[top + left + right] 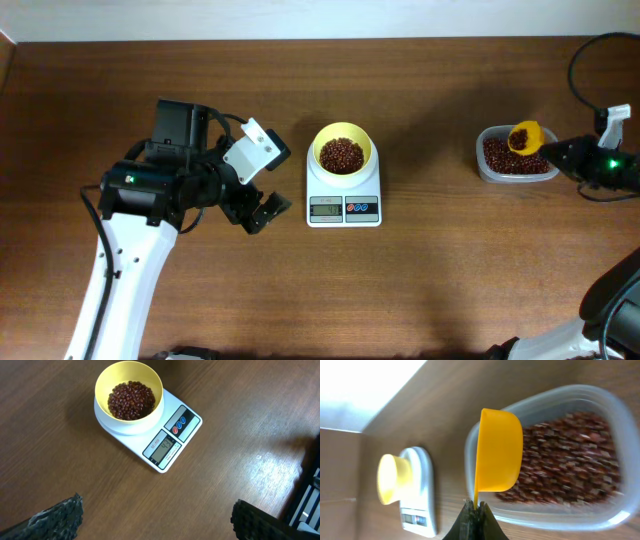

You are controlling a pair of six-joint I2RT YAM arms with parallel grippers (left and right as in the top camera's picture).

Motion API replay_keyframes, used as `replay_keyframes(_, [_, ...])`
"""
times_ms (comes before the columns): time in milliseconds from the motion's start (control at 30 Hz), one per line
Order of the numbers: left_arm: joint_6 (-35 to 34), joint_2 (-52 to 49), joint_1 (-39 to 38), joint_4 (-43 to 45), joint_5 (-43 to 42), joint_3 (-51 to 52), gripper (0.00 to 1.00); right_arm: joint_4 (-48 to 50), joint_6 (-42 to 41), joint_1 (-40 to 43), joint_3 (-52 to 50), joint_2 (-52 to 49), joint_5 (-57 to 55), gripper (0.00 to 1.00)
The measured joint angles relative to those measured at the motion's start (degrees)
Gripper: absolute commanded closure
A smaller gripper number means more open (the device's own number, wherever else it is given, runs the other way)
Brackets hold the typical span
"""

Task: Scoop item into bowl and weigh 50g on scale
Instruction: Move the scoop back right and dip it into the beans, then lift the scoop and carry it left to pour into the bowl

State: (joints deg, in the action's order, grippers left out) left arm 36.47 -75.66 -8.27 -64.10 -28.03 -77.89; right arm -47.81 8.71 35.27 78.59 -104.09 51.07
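Beans (342, 155) sit in the bowl (343, 128) atop the scale (344, 208); the left hand (156, 519) hangs spread nearby, the right hand (476, 510) clamps a yellow scoop (499, 450), apparently above the tub (600, 400).

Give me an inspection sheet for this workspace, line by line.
Surface: brown wooden table.
Job's things: yellow bowl of beans sits on the white scale; more beans fill the clear tub.
Clutter: nothing seen.
Grippers: left hand open and empty, beside the scale; right hand shut on the yellow scoop, over the tub.
Cables: black cable loops at the far right.
Surroundings: pale wall behind the table.
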Motion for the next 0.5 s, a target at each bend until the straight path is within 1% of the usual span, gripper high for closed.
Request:
replay_keyframes(100, [0.00, 0.00, 0.00, 0.00, 0.00, 0.00, 0.01, 0.00, -0.20, -0.46, 0.00, 0.00, 3.89, 0.96])
replay_keyframes(200, [0.00, 0.00, 0.00, 0.00, 0.00, 0.00, 0.01, 0.00, -0.68, -3.13, 0.00, 0.00, 5.68, 0.96])
replay_keyframes(333, [0.00, 0.00, 0.00, 0.00, 0.00, 0.00, 0.01, 0.07, -1.01, -9.11, 0.00, 0.00, 6.49, 0.96])
replay_keyframes(500, [0.00, 0.00, 0.00, 0.00, 0.00, 0.00, 0.01, 2.08, -1.05, -19.06, 0.02, 0.00, 7.13, 0.96])
